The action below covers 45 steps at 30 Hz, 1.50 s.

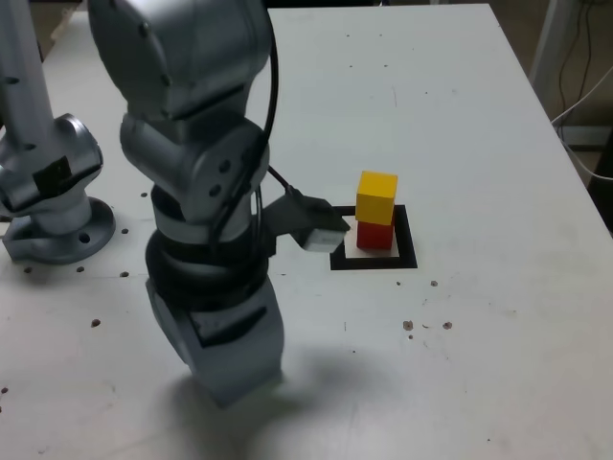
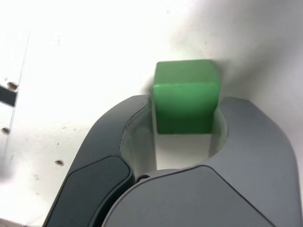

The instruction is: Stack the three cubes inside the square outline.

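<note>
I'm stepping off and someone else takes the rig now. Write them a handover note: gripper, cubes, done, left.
Gripper: its jaws stand on either side of the green cube, close to its faces; whether they grip it firmly, I cannot tell.
Cubes: the red cube stands inside the black square outline. The yellow cube sits on top of the red one. The green cube is away from the outline, hidden in the exterior view.
Done: two cubes stacked.
Left: confirm the grip, then lift the green cube and set it on the yellow one.
</note>
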Motion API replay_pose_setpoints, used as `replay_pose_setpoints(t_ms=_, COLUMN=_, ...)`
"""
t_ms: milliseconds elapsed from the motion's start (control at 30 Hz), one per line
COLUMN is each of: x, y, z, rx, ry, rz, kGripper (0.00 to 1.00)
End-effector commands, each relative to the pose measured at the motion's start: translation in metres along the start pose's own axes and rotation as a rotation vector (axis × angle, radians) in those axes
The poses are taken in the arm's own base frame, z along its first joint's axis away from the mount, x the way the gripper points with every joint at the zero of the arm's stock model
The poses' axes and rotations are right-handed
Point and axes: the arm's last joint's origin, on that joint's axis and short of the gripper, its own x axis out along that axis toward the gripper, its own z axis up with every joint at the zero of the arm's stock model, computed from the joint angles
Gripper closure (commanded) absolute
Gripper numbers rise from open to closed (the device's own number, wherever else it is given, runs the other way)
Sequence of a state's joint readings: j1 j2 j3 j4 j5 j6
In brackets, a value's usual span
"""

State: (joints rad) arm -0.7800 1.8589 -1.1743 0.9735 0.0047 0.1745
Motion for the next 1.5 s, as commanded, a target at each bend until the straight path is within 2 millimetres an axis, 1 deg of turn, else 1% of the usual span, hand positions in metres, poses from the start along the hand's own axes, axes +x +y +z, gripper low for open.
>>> replay_pose_setpoints(t_ms=0, x=-0.005, y=-0.001, z=-0.001, rx=0.008, ry=-0.001, rz=0.002, kGripper=0.87)
replay_pose_setpoints(t_ms=233, x=-0.006, y=0.001, z=-0.004, rx=0.013, ry=0.015, rz=0.041, kGripper=0.94)
replay_pose_setpoints(t_ms=400, x=-0.010, y=0.002, z=-0.006, rx=0.010, ry=0.015, rz=0.061, kGripper=0.94)
replay_pose_setpoints(t_ms=533, x=-0.025, y=0.005, z=-0.014, rx=-0.020, ry=0.033, rz=0.080, kGripper=0.94)
replay_pose_setpoints(t_ms=633, x=-0.043, y=0.013, z=-0.023, rx=-0.067, ry=0.063, rz=0.077, kGripper=0.93)
replay_pose_setpoints(t_ms=733, x=-0.066, y=0.027, z=-0.035, rx=-0.141, ry=0.084, rz=0.066, kGripper=0.93)
replay_pose_setpoints(t_ms=800, x=-0.082, y=0.042, z=-0.043, rx=-0.228, ry=0.089, rz=0.059, kGripper=0.93)
replay_pose_setpoints(t_ms=900, x=-0.094, y=0.066, z=-0.051, rx=-0.368, ry=0.078, rz=0.054, kGripper=0.94)
replay_pose_setpoints(t_ms=1033, x=-0.106, y=0.095, z=-0.060, rx=-0.564, ry=0.040, rz=0.055, kGripper=0.94)
replay_pose_setpoints(t_ms=1133, x=-0.112, y=0.109, z=-0.063, rx=-0.665, ry=0.021, rz=0.056, kGripper=0.94)
replay_pose_setpoints(t_ms=1300, x=-0.123, y=0.130, z=-0.062, rx=-0.745, ry=-0.020, rz=0.072, kGripper=0.94)
replay_pose_setpoints(t_ms=1367, x=-0.123, y=0.137, z=-0.061, rx=-0.765, ry=-0.023, rz=0.079, kGripper=0.94)
replay_pose_setpoints(t_ms=1467, x=-0.119, y=0.146, z=-0.059, rx=-0.783, ry=-0.016, rz=0.080, kGripper=0.94)
